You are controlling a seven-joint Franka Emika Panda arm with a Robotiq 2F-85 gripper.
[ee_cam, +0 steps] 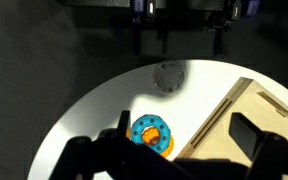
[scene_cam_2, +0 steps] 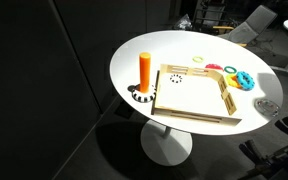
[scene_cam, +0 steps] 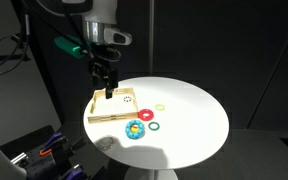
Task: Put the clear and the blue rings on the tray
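The blue ring lies on a yellow-orange round piece on the white table, just off the tray's long edge; it shows in both exterior views. The clear ring lies flat on the table farther out and shows faintly in an exterior view. The tray is a light-wood board with a separate orange peg standing beside it. My gripper is open and empty, hovering above the tray's edge.
A red ring and a thin green ring lie on the round table beside the tray. The table edge is close to the clear ring.
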